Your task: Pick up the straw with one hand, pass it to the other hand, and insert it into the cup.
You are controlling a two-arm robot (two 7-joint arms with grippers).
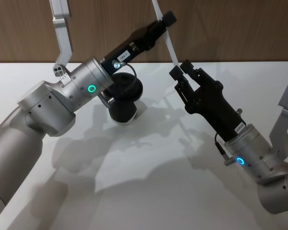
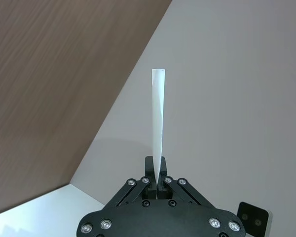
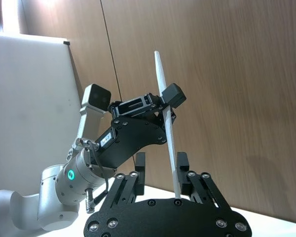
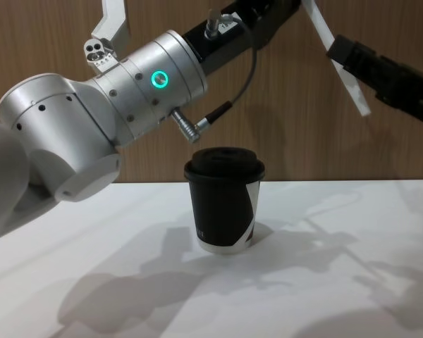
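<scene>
white table: flat, matte top. one item stands directly on it: black cup, lid fitted, upright, base flat on the surface, toward the far edge near the wood-panelled wall.

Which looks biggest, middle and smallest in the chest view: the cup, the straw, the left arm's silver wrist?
1. Left arm's silver wrist, likely enlarged by nearness to the camera.
2. Cup.
3. Straw, thin, top cut off, in the left gripper.

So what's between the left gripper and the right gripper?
The straw. In the head view it runs from the left gripper, shut on it, down to the right gripper, which is open around its lower end in the right wrist view.
</scene>
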